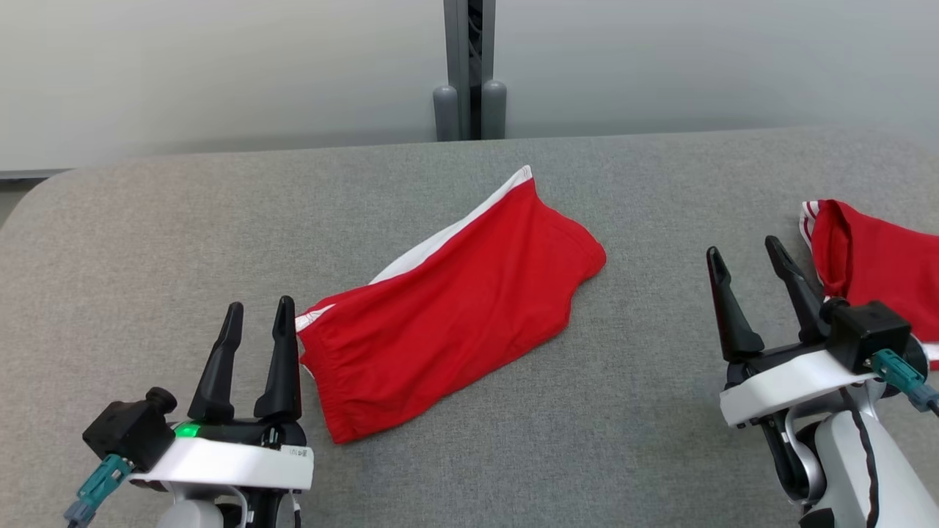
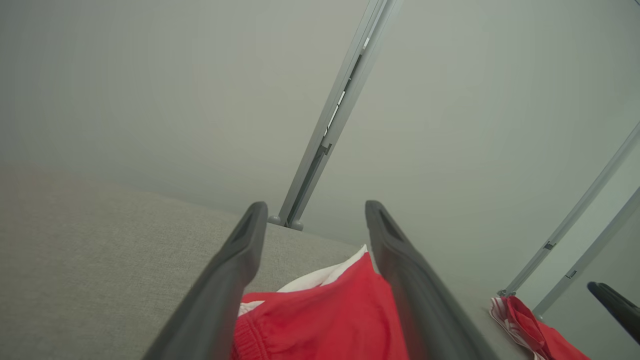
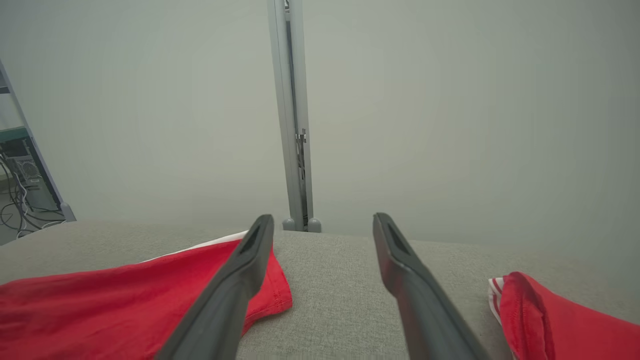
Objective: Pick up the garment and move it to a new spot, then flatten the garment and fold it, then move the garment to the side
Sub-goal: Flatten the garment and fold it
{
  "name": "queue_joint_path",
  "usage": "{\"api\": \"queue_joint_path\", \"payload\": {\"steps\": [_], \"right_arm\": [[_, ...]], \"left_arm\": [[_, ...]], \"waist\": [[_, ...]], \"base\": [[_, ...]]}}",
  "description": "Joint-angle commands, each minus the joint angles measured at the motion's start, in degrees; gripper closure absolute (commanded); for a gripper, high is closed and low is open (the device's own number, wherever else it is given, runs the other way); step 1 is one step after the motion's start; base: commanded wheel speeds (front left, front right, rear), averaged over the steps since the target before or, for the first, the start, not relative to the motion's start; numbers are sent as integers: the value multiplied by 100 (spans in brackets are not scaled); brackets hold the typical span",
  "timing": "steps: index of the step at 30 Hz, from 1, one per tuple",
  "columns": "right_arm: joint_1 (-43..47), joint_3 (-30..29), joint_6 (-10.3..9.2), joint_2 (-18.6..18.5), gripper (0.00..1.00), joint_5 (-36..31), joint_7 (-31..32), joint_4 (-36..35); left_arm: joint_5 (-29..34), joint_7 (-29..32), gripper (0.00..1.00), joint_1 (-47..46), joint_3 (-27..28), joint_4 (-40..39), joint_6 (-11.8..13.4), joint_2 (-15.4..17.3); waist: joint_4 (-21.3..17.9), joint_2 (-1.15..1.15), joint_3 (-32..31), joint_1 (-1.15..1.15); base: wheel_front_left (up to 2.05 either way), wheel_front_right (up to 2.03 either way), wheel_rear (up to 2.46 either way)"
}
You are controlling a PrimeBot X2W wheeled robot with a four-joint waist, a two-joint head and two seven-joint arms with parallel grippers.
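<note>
We face a pale grey wall [image 1: 220, 66] with a metal post [image 1: 469, 66] at its middle. Below it a grey cloth-covered worktop [image 1: 147, 242] spans our view.

At the near left, our left pincer [image 1: 260, 306] stands fully open and empty. Its inner finger is just beside the waistband corner of the red garment [image 1: 447, 308]. The garment lies flat at the middle of the worktop, and its long axis runs from that near-left corner up to the far right, white stripe along the far edge.

Our right pincer [image 1: 744, 251] is opened just as wide, also empty, and well apart from the garment's hem. We judge the left arm nearer for the next grasp.

A second red garment [image 1: 880, 257] lies bunched at the right edge.
</note>
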Motion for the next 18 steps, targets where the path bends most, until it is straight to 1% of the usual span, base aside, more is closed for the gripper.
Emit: {"api": "queue_joint_path", "payload": {"steps": [1,5,10,13,15,18], "right_arm": [[89,11,1,8,0,89,40,60],[-25,126,0,71,0,588,373,277],[-289,216,1,171,0,1547,1173,698],[-481,151,3,171,0,1979,1715,1030],[-628,-10,3,240,0,2471,2042,1218],[-822,-212,2,282,0,2848,2377,1530]], "left_arm": [[32,-18,0,-140,-9,10,-9,19],[69,-18,0,-244,-139,76,-9,20],[68,-18,0,-361,-309,126,-9,21],[37,-18,0,-369,-407,155,-9,17],[2,-18,0,-379,-478,186,-9,19],[-61,-18,0,-389,-535,202,-9,21]], "waist": [[-22,0,66,0],[10,0,211,0],[194,0,354,0],[372,0,423,0],[516,0,455,0],[748,0,510,0]], "base": [[0,0,0],[0,0,0],[0,0,0],[0,0,0],[0,0,0],[0,0,0]]}}
